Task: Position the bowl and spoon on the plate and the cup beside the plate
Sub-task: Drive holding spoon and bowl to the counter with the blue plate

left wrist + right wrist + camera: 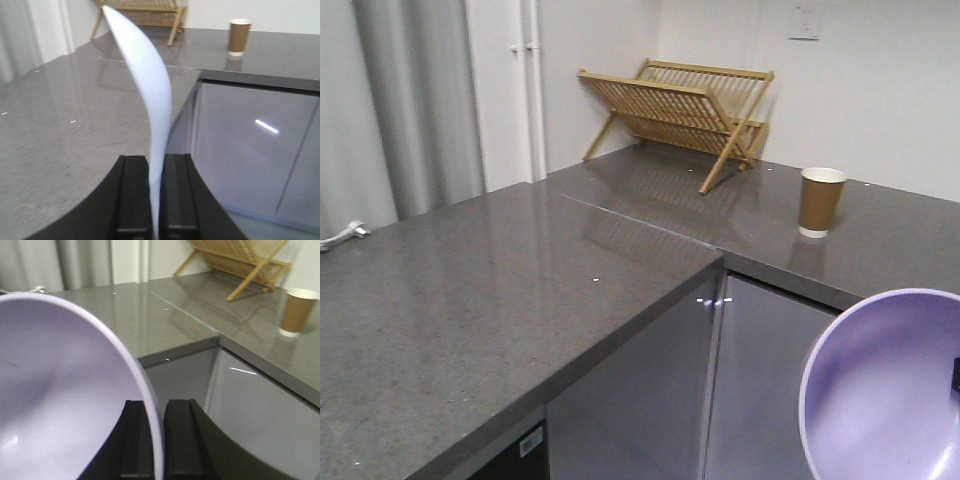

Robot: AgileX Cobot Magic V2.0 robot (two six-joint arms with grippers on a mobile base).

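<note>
Left gripper point(156, 167) is clamping its jaws on the plate point(150, 85), right gripper point(161, 407) on the bowl point(60, 390) rim; cup point(820, 201) is standing far right on the worktop point(470, 300)

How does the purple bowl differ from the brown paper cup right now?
The bowl is lavender; the cup is brown with a white rim. The bowl is wide and shallow, the cup tall and narrow. The bowl hangs tilted, its rim pinched between the fingers of the right gripper, while the cup stands upright on the counter, untouched. Both are round, open-topped vessels.
</note>
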